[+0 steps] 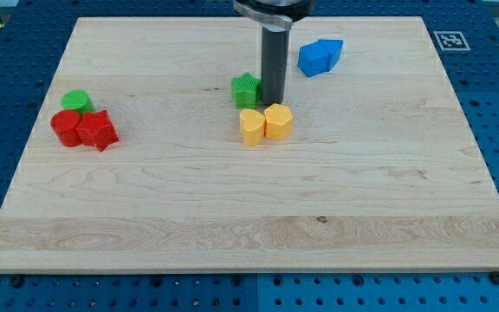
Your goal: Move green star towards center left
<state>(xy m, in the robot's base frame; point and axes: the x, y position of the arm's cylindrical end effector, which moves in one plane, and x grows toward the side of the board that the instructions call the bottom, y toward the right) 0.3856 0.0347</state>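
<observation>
The green star (245,89) lies on the wooden board (249,225), a little above the board's middle. My tip (273,102) stands right against the star's right side, touching or nearly touching it. The dark rod rises from there to the view's top. Just below the star and the tip sit two yellow blocks (265,124) side by side.
A blue block (320,56) lies to the upper right of the tip. At the view's left a green round block (77,100) sits above a red round block (66,127) and a red star-like block (97,131), all bunched together.
</observation>
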